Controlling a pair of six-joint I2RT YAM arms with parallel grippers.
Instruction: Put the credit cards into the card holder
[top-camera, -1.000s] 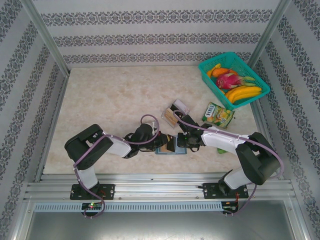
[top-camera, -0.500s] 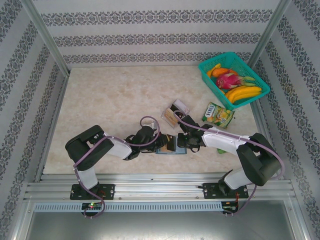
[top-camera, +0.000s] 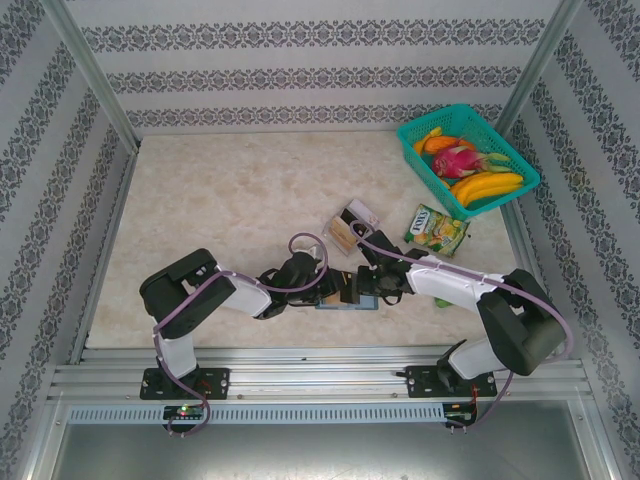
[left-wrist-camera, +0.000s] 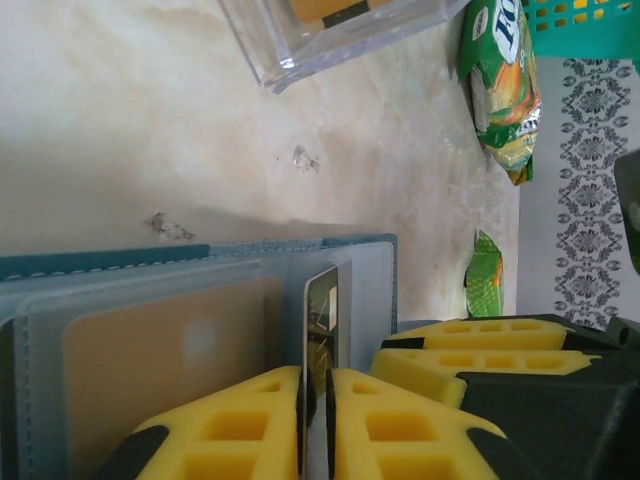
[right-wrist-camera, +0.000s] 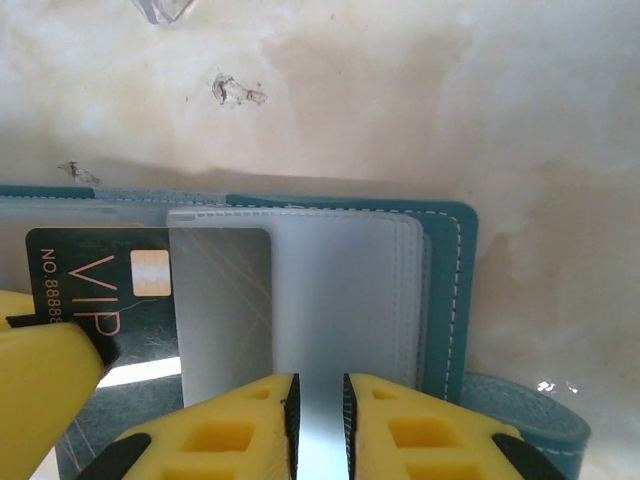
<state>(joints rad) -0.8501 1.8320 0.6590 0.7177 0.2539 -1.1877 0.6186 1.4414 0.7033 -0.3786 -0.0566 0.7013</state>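
Black card (right-wrist-camera: 100, 290) likely stiff, slick (hold by edge); left jaws astride it, grip unclear. Right jaws part open over card holder (right-wrist-camera: 447, 300) sleeve.

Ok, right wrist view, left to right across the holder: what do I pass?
black card → clear sleeves → teal cover → table

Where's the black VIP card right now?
In the right wrist view the black VIP card lies at left, partly slid into a clear sleeve of the open card holder, between the left claw's fingers.
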